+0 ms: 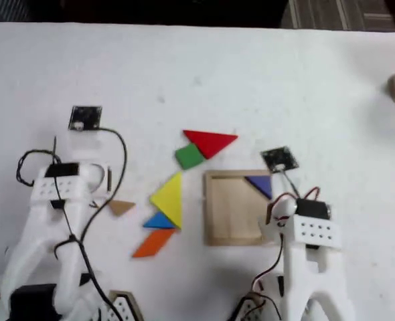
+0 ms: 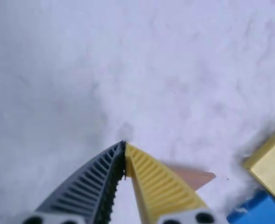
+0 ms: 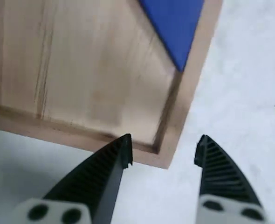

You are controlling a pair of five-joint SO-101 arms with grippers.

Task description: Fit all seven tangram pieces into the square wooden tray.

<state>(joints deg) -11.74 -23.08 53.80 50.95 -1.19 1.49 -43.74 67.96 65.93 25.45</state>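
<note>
Square wooden tray (image 1: 232,217) sits near the middle of the white table (image 1: 284,80). A dark blue triangle (image 1: 260,184) lies inside it, in the 1 o'clock corner. At the tray's 11 o'clock, the red triangle (image 1: 209,142) touches the green square (image 1: 189,156). At its 9 o'clock lies the yellow triangle (image 1: 169,198). The light blue triangle (image 1: 159,221) touches the yellow one at 6 o'clock, and the orange parallelogram (image 1: 153,243) lies just past that. The tan triangle (image 1: 122,207) lies apart at the yellow one's 9 o'clock.

The left gripper (image 2: 124,149) has its fingertips pressed together on nothing, just beside the tan triangle. The right gripper (image 3: 164,147) hangs with its fingers spread apart over the tray's 5 o'clock corner.
</note>
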